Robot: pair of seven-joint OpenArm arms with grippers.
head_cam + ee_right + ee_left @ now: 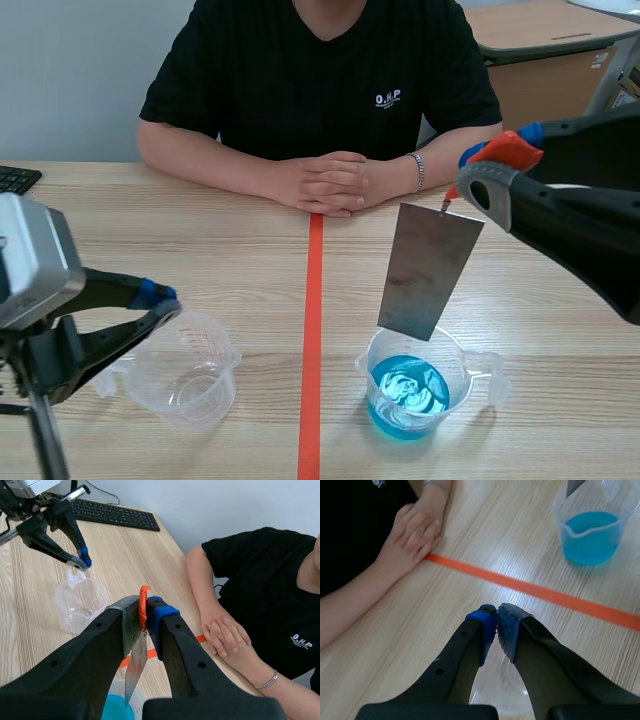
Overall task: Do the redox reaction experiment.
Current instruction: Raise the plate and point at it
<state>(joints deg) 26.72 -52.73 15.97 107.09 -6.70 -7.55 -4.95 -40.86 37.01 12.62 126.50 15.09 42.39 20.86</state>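
Step in hand: holding the metal plate over the solution, I judge; the dip itself is not yet made.
Right gripper [492,162]: clamped on the red clip at the top edge of the metal plate [430,270], raised at the right of the table.
Metal plate: hangs tilted, its lower edge just over the rim of the beaker of blue liquid [462,372]; as far as the views show, it is clear of the liquid.
Beaker of blue liquid: near right, just beside the orange tape line [313,330], filled low with blue.
Left gripper [160,297]: fingers together on nothing, hovering over the rim of the empty beaker [215,395] at the near left.
Empty beaker: upright, dry inside as far as can be told.
Done: the plate is picked up and brought over the solution.
Left: sinking the plate into the blue liquid, holding it there to react, and probably lifting it out.
Across the table: a person's clasped hands [325,183] rest at the far side, well apart from both beakers.
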